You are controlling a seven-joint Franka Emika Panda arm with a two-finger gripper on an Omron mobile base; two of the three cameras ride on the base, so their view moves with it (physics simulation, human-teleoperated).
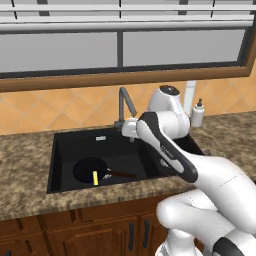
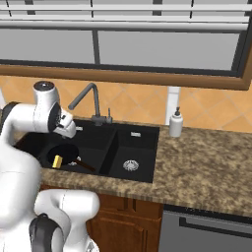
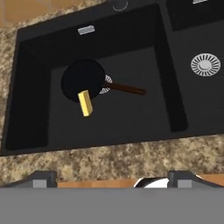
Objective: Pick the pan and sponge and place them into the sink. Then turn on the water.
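- Pan [image 3: 83, 81] and sponge [image 3: 86, 103] already lie in the wide left basin of the black sink [image 1: 60, 150]; the sponge rests at the pan's near rim, apparently propped on edge, though the rendering is too coarse to be sure it touches.
- The gripper [image 3: 111, 179] hangs above the near edge of the bench [image 3: 109, 159], fingers spread wide and holding nothing; what seems left is turning on the water.
- Risk one: the faucet [image 1: 125, 107] stands at the far side of the sink, between the basins, close to the arm's wrist; a careless swing could knock the spout aside instead of working the handle [image 2: 108, 115].
- Risk two: with the fingers spread this wide, a push on the small handle may slip off or catch the spout base as well.
- Risk three: the spout, seen in the right base view, reaches toward the left basin; if it is nudged over the narrower right basin, water would miss the pan.
- Risk four: the soap bottle [image 2: 176, 123] stands on the bench just right of the sink, near the far wall, and could be toppled by a wide reach.
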